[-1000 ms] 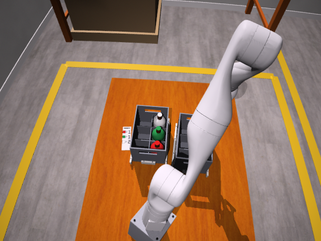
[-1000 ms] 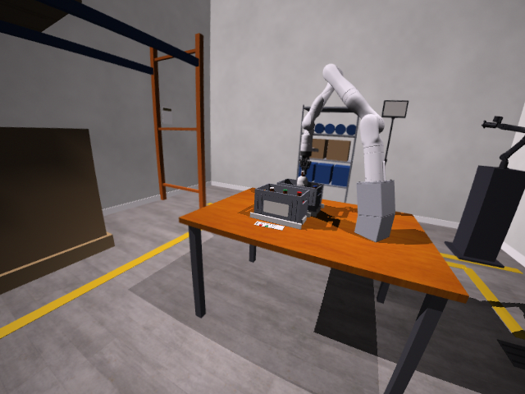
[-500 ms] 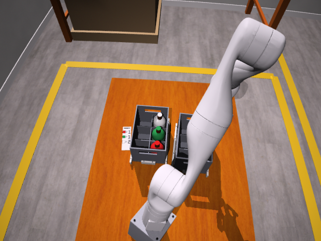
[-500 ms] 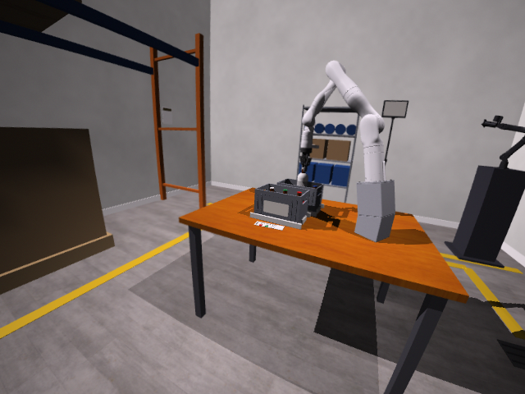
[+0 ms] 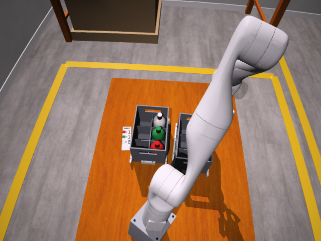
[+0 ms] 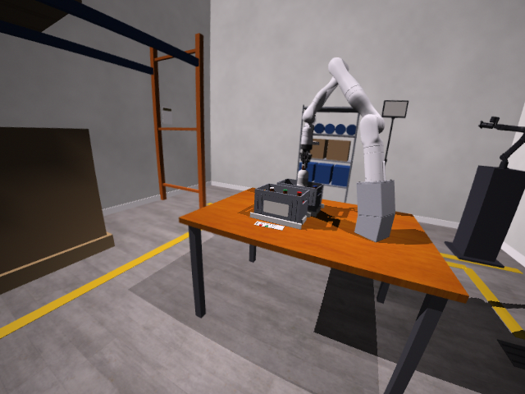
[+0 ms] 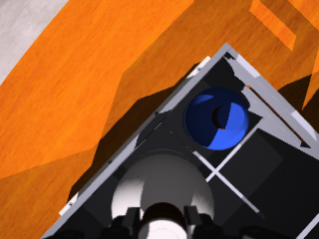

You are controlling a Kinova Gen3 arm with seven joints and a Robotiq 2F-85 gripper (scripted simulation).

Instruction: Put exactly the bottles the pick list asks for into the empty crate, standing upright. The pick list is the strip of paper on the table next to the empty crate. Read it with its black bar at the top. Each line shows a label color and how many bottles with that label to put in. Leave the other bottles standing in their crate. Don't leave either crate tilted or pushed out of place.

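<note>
a white bottle [image 7: 160, 199] is held by its neck in the gripper [image 7: 160, 218], whose jaws are closed narrowly on it. the bottle's long axis is kept vertical, cap up, as is seen in the exterior view, where it hangs just above the far crate [image 6: 314, 195]. in the wrist view its rounded shoulder is seen over a middle cell of that crate, and a blue bottle [image 7: 217, 119] is seen standing in a neighbouring cell, its cap pointed toward the camera.

relative to the far crate, the near crate [image 5: 134, 129] is placed just beside it on the tabletop [image 5: 114, 187], with a narrow gap left between the two walls. three bottles are stood upright in one column of the near crate: a white-labelled bottle [image 5: 159, 120], a green one [image 5: 158, 133] and a red one [image 5: 156, 145]. the other column of that crate is seen without bottles.

the pick list [image 5: 126, 138] is laid flat against the outer side of the near crate, away from the far crate. under its black bar, a red mark with "1", a green mark with "1" and a white mark with "2" can be read.

much of the far crate is hidden by the arm in the top view. bare tabletop is left on the pick-list side and toward the arm's base [image 5: 135, 229].
</note>
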